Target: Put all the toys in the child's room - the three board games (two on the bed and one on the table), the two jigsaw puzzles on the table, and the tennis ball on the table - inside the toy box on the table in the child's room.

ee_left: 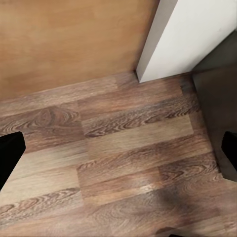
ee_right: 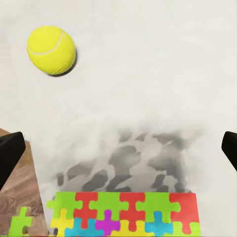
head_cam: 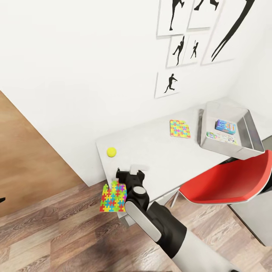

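A jigsaw puzzle (head_cam: pixel 112 197) (ee_right: pixel 123 213) sticks out past the near left corner of the pale table (head_cam: pixel 151 151), over the floor. My right gripper (head_cam: pixel 128 174) (ee_right: pixel 118 150) hovers above that corner with its fingers spread wide and nothing between them. The tennis ball (head_cam: pixel 111 152) (ee_right: pixel 51 49) rests on the table just beyond the gripper. A second jigsaw puzzle (head_cam: pixel 180 129) lies further along, near the grey toy box (head_cam: pixel 243 151). Inside the box are a blue board game (head_cam: pixel 225 125) and a pale one (head_cam: pixel 222 137). My left gripper (ee_left: pixel 118 153) is open above the wood floor.
A red chair (head_cam: pixel 226 181) stands in front of the table under the toy box. Athlete posters (head_cam: pixel 181 49) hang on the white wall. A brown wooden panel (head_cam: pixel 26 151) (ee_left: pixel 69 39) stands to the left. The plank floor (head_cam: pixel 56 226) lies below the table's corner.
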{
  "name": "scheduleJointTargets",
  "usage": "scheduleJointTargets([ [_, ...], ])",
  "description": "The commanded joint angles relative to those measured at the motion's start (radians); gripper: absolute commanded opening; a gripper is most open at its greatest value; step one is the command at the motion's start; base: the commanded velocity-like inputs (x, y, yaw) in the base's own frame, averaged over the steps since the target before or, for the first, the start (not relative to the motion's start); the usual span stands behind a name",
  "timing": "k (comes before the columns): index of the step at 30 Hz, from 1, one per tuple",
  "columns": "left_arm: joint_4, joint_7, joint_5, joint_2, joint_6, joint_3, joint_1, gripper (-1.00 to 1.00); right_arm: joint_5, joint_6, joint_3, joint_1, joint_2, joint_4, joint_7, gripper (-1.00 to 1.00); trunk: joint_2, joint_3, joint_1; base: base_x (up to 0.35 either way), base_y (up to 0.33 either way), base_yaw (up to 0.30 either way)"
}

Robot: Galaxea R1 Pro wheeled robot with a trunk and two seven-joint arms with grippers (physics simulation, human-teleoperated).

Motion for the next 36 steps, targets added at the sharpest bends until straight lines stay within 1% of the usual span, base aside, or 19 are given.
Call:
scheduleJointTargets([
  [1,-0.001,-0.008,-0.007,-0.001,0.007,0.002,-0.002,1.00,-0.005,0.007,0.001,-0.001,0.000,-0.014,-0.006,1.00,-0.002,-0.002,0.001,0.000,0.000,0.000],
  [5,-0.001,-0.009,-0.002,-0.007,0.007,0.000,-0.002,1.00,-0.007,0.019,0.001,0.012,0.000,-0.102,-0.004,1.00,-0.002,-0.002,0.001,0.000,0.000,0.000],
  [7,-0.001,-0.009,-0.001,-0.017,0.008,-0.001,-0.002,1.00,-0.007,0.028,0.002,0.029,0.000,-0.141,-0.004,1.00,-0.002,-0.002,0.001,0.000,0.000,0.000],
  [9,-0.003,-0.009,0.000,-0.038,0.007,-0.002,-0.002,1.00,-0.007,0.057,0.002,0.072,0.000,-0.209,-0.002,1.00,-0.002,-0.002,0.001,0.000,0.000,0.000],
  [10,-0.003,-0.009,0.001,-0.053,0.006,-0.003,-0.002,1.00,-0.007,0.064,0.002,0.082,0.000,-0.222,-0.002,1.00,-0.002,-0.002,0.001,0.000,0.000,0.000],
  [13,-0.004,-0.011,0.002,-0.075,0.006,-0.001,-0.002,1.00,-0.007,0.085,0.002,0.109,0.000,-0.262,0.000,1.00,-0.002,-0.002,0.001,0.000,0.000,0.000],
  [17,0.000,-0.025,0.006,-0.088,0.007,-0.002,-0.002,1.00,-0.007,0.094,0.002,0.121,0.000,-0.279,0.003,1.00,-0.002,-0.002,0.001,0.000,0.000,0.000],
  [21,0.007,-0.079,0.010,-0.110,0.007,-0.002,-0.002,1.00,-0.007,0.097,-0.002,0.127,0.000,-0.289,0.028,1.00,-0.002,-0.002,0.001,0.000,0.000,0.000],
  [23,0.008,-0.103,0.010,-0.117,0.007,-0.002,-0.002,1.00,-0.007,0.098,-0.005,0.129,0.000,-0.291,0.041,1.00,-0.002,-0.002,0.001,0.000,0.000,0.000],
  [25,0.011,-0.140,0.010,-0.125,0.006,-0.002,-0.002,1.00,-0.010,0.097,-0.012,0.129,-0.001,-0.292,0.066,1.00,-0.002,-0.002,0.001,0.000,0.000,0.000],
  [26,0.012,-0.151,0.010,-0.127,0.006,-0.002,-0.002,1.00,-0.010,0.096,-0.014,0.129,-0.009,-0.292,0.076,1.00,-0.002,-0.002,0.001,0.000,0.000,0.000],
  [27,0.015,-0.172,0.010,-0.130,0.005,-0.002,-0.002,1.00,-0.011,0.094,-0.018,0.129,-0.025,-0.292,0.097,1.00,-0.002,-0.002,0.001,0.000,0.000,0.000],
  [28,0.020,-0.206,0.010,-0.134,0.005,-0.002,-0.002,1.00,-0.015,0.090,-0.032,0.130,-0.057,-0.293,0.156,1.00,-0.002,-0.002,0.001,0.000,0.000,0.000],
  [30,0.022,-0.239,0.011,-0.135,0.005,-0.002,-0.002,1.00,-0.016,0.089,-0.043,0.130,-0.064,-0.293,0.185,1.00,-0.002,-0.002,0.001,0.000,0.000,0.000],
  [31,0.023,-0.267,0.011,-0.135,0.005,-0.002,-0.002,1.00,-0.018,0.089,-0.056,0.130,-0.069,-0.293,0.218,1.00,-0.002,-0.002,0.001,0.000,0.000,0.000],
  [33,0.024,-0.300,0.010,-0.135,0.006,-0.002,-0.002,1.00,-0.019,0.090,-0.072,0.130,-0.072,-0.293,0.258,1.00,-0.002,-0.002,0.001,0.000,0.000,0.000],
  [34,0.024,-0.343,0.010,-0.135,0.006,-0.002,-0.002,1.00,-0.019,0.091,-0.086,0.130,-0.075,-0.293,0.311,1.00,-0.002,-0.002,0.001,0.000,0.000,0.000],
  [35,0.024,-0.362,0.009,-0.135,0.007,-0.003,-0.002,1.00,-0.019,0.092,-0.092,0.130,-0.076,-0.293,0.335,1.00,-0.002,-0.002,0.001,0.000,0.000,0.000],
  [36,0.024,-0.402,0.008,-0.135,0.007,-0.003,-0.002,1.00,-0.020,0.092,-0.104,0.130,-0.078,-0.293,0.388,1.00,-0.002,-0.002,0.001,0.000,0.000,0.000],
])
